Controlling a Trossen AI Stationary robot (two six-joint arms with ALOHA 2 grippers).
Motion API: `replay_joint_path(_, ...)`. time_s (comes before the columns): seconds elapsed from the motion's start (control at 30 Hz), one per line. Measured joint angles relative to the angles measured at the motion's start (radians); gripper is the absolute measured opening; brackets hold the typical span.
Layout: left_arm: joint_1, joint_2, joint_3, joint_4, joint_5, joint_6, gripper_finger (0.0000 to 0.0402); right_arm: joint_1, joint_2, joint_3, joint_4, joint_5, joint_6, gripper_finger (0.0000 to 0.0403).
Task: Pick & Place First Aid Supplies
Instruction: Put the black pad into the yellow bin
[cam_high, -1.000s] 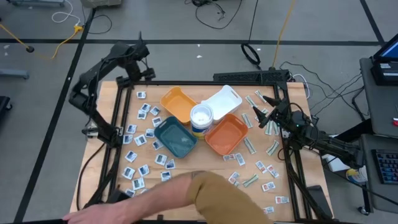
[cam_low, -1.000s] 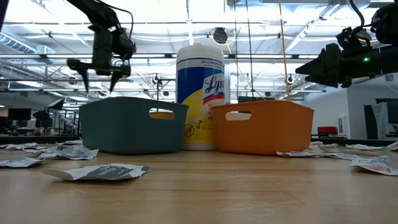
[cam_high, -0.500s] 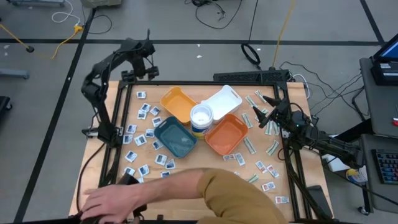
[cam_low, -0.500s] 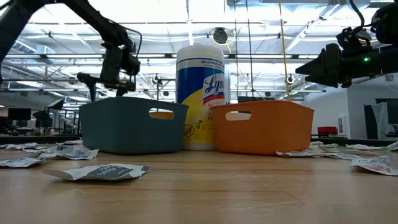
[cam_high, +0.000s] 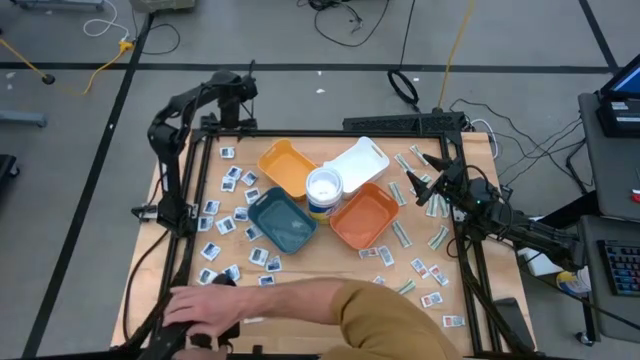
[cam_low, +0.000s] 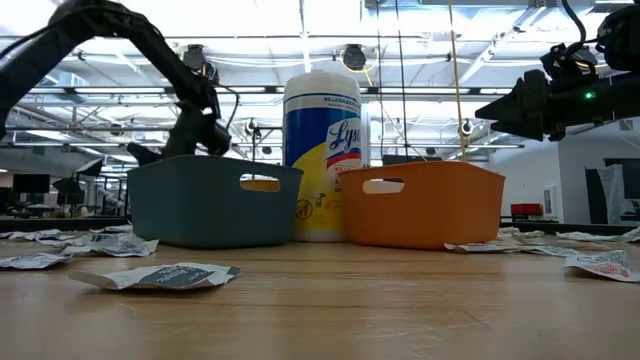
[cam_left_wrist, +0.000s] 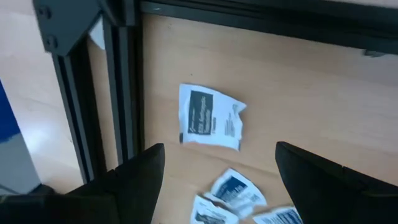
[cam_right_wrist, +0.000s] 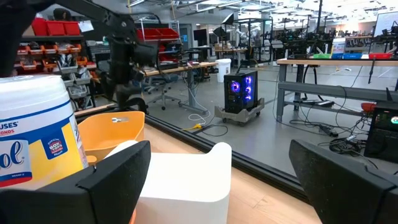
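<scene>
**Claws wide, a person's arm across the near edge**

The left claw (cam_high: 243, 88) hangs spread and empty over the far left corner of the worktop (cam_high: 300, 300), right above the frame rail — one white packet with a dark mark (cam_left_wrist: 209, 126) lies flat just beneath it. The right claw (cam_high: 424, 187) waits at the right side, also released and holding nothing, hovering near the green-white strips (cam_high: 404, 234).

The first aid supplies are everywhere: white squares with blue marks (cam_high: 228, 222) scattered down the left side, red-marked packets (cam_high: 432, 299) at the right near corner. None is in a tray that I can see.

The risks, as I judge them: that packet sits just beside the black frame rail (cam_left_wrist: 121, 93), so a descent slightly off line could knock a finger on the metal. It is also flat and thin — the claw could slide over it or pinch nothing.

In the middle stand the teal tray (cam_high: 283, 221), the orange tray (cam_high: 364, 215), a yellow tray (cam_high: 286, 166), a white tray (cam_high: 358, 163) and the wipes tub (cam_high: 323, 190), all bunched together. A person's hand (cam_high: 205, 308) and tan sleeve (cam_high: 390, 325) reach over the near edge — anything swinging that way could strike them.
</scene>
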Motion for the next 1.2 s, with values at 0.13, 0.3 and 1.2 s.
replay_joint_path(0.13,-0.005,0.043,-0.001,0.0,-0.024,0.014,0.031,0.0,0.0,0.0,0.0,0.0,0.0,0.0377)
replay_joint_path(0.3,-0.007,0.085,-0.004,0.005,-0.032,0.051,0.031,0.0,0.0,0.0,0.0,0.0,0.0,0.0377)
replay_joint_path(1.2,-0.008,0.134,-0.058,0.065,-0.04,0.17,0.0202,0.0,0.0,0.0,0.0,0.0,0.0,0.0377)
